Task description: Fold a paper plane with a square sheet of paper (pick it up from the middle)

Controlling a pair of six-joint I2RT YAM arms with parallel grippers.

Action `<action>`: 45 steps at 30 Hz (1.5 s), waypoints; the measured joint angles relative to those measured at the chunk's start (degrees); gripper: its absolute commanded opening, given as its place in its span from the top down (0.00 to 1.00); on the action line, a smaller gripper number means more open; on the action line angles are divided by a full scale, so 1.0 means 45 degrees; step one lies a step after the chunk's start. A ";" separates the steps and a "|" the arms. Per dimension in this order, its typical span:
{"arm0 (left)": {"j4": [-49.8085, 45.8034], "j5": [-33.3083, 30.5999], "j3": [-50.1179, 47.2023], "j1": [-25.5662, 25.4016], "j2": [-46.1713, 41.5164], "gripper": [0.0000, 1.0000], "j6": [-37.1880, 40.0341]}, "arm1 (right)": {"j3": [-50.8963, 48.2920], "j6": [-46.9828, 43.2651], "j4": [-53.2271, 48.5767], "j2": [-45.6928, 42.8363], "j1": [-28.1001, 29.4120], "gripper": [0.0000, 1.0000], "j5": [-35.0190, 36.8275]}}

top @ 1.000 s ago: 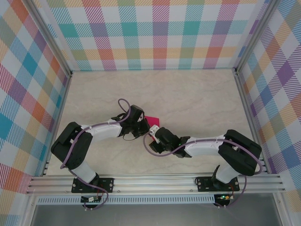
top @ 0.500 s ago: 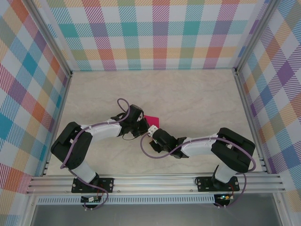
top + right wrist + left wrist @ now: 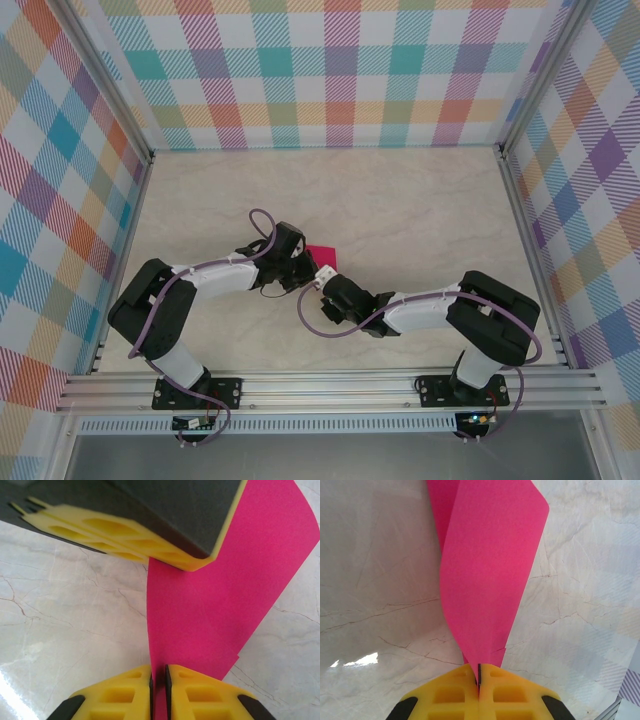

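While the left wrist view has the left jaws pressed fully together right at the bottom, what they're pinching is the narrow near tip of the square sheet of paper (image 3: 490,580). From there the sheet runs straight away from those jaws. Its long axis points forward and leans a touch right, it widens to a rounded far end, and a second layer peeks out behind on the left.

The right wrist view gives the other side. The right jaws stand only a thin slit apart with the sheet's edge caught in it. Just beyond, the left arm's yellow pads (image 3: 125,540) clamp the same sheet from the upper left.

The top view is the zoomed-out one. Both wrists meet over the marbled worktop (image 3: 420,210), and just a small pink corner pokes out past the left jaws.
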 measured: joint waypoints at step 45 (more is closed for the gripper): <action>-0.3181 -0.2730 -0.1530 0.0393 -0.5095 0.43 0.0228 | 0.0223 0.3725 0.0865 0.0481 -0.1865 0.99 -0.6688</action>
